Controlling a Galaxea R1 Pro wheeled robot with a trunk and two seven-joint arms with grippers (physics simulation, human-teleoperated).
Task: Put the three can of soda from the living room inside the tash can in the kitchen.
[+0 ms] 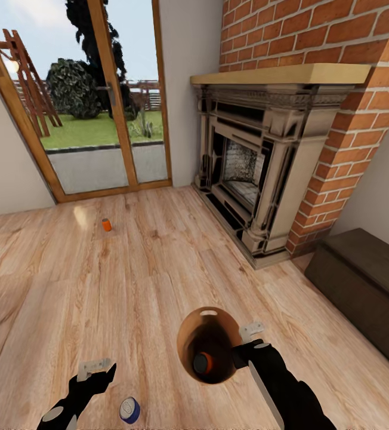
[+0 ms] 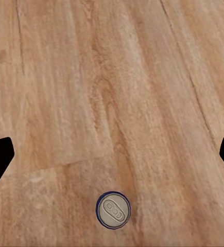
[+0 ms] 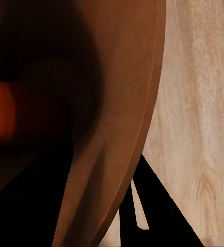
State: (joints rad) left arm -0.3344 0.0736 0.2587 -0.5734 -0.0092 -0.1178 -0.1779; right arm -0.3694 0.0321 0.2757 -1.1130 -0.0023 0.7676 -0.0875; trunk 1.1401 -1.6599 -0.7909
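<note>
Brown-lined bin [image 1: 190, 334] clamped by right tool [image 1: 246, 341].

We note even, bright daylight from the glass doors [image 1: 102, 101], with a pale glare patch on the floor [image 1: 81, 216]. Edges bend, wide-angle. Shadows are soft. The bin's inside [image 3: 50, 77] is dim and blurred at close range.

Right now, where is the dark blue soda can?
In the head view the dark blue can stands upright on the wood floor, just beside the left pincer and left of the bin.
</note>
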